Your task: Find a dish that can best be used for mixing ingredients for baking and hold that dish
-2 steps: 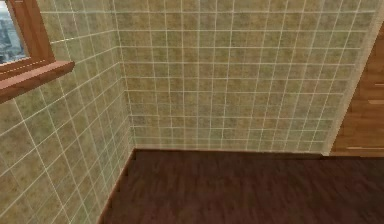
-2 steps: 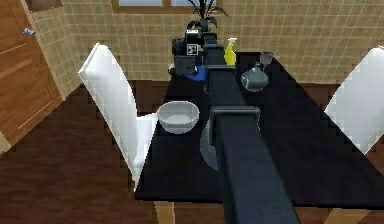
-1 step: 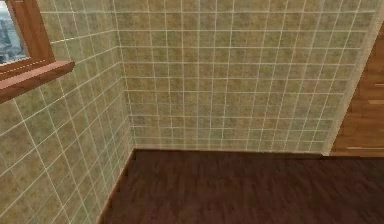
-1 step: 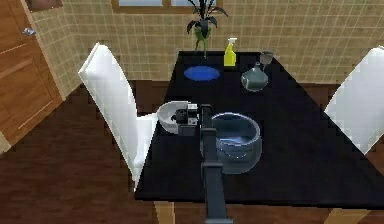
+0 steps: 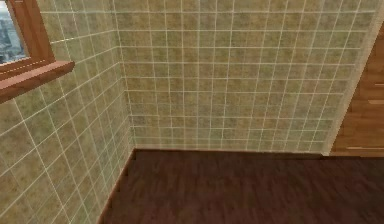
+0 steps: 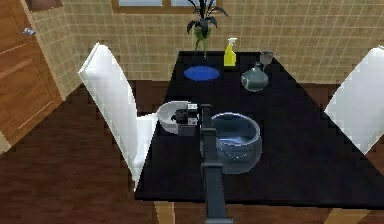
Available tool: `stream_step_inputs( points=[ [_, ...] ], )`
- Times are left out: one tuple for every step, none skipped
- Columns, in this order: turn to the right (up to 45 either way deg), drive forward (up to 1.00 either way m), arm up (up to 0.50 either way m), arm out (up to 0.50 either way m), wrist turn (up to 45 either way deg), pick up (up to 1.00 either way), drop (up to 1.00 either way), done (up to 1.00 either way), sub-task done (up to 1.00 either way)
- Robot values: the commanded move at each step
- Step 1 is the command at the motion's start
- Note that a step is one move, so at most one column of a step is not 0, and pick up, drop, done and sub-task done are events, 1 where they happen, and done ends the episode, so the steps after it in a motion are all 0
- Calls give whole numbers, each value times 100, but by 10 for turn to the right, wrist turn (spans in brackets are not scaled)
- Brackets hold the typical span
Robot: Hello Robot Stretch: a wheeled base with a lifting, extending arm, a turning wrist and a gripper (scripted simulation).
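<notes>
The deep blue-grey round bowl (image 6: 237, 143) stands on the black rectangular table (image 6: 300, 150), close to the table's near edge and about midway along it. With its high wall and wide mouth it looks the best dish here for mixing, so I take it as the target. The dark square arm bar (image 6: 210, 172) comes in over the table's near edge, just beside the bowl.

The gripper (image 6: 180, 118) is toward the table's left side. A shallow white round dish (image 6: 167, 108) lies at or behind it on the tabletop, so I cannot tell whether it has hold of anything or how its fingers are set.

The step in hand appears to be lining up the grasp:
- Aim for the deep bowl's rim rather than the white dish.
- Come down with one finger inside the wall and one outside.
- Lift straight up, so the arm bar does not shove the bowl along the table.

A white high-backed chair (image 6: 112, 90) stands against the table's left side, near the gripper, and is worth keeping clear of. The flat blue plate (image 6: 203, 73), yellow spray bottle (image 6: 231, 52) and clear glass flask-shaped vase (image 6: 256, 78) stand at the table's far end, well apart from the bowl.
</notes>
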Motion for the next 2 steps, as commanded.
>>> stream_step_inputs(
  points=[
    [0,0,10,0,0,0,0,0,0],
    [0,0,0,0,0,0,0,100,0]
  ],
)
